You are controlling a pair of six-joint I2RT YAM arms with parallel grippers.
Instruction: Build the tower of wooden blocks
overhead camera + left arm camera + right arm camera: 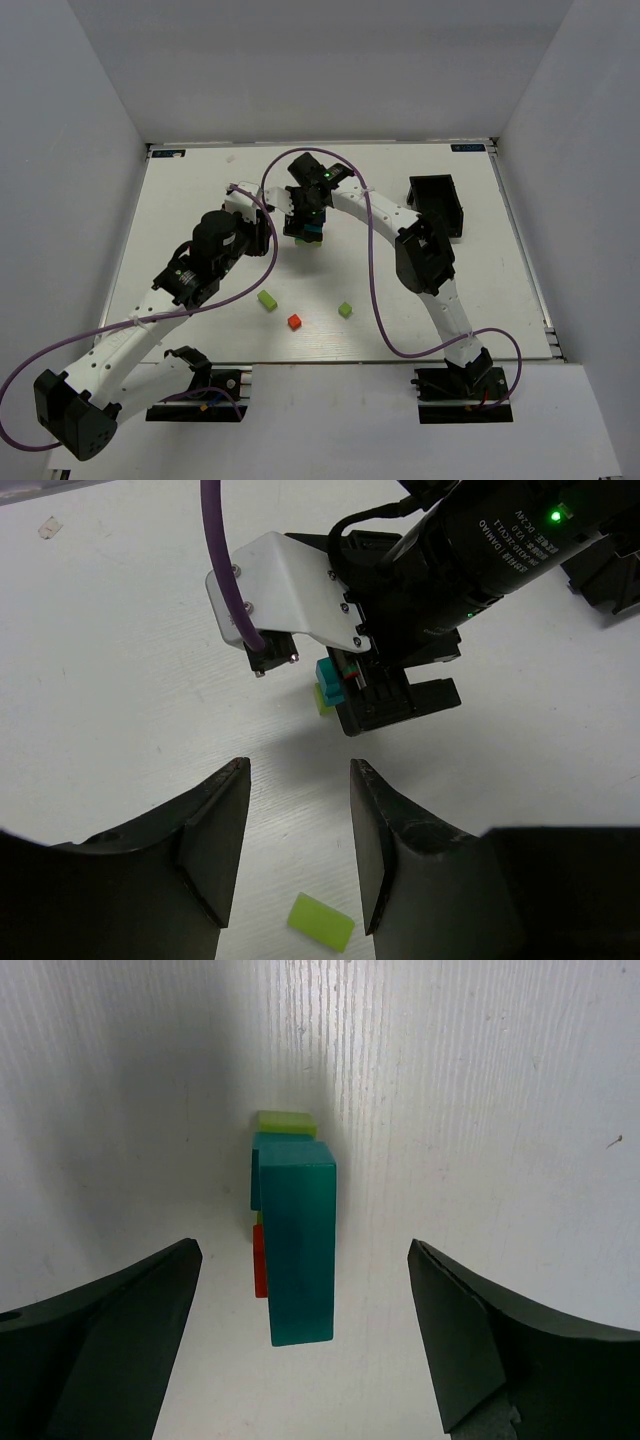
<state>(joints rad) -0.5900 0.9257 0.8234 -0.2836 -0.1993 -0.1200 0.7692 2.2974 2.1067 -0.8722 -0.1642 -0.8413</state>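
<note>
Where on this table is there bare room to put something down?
Bare: the far-left corner of the table, beyond the left arm, and the right side, between the right arm, the black box and the edge. Crowded: the middle, around the tower and the loose cubes.

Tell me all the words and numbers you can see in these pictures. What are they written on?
"DAMIAO": white print, upside down, on the black motor of the other arm in the left wrist view; that is my best reading.
The other lines of print on that motor: too small to read.
Two small blue stickers at the far corners in the top view: too blurred to read.
The tower of blocks: no writing on it.
</note>
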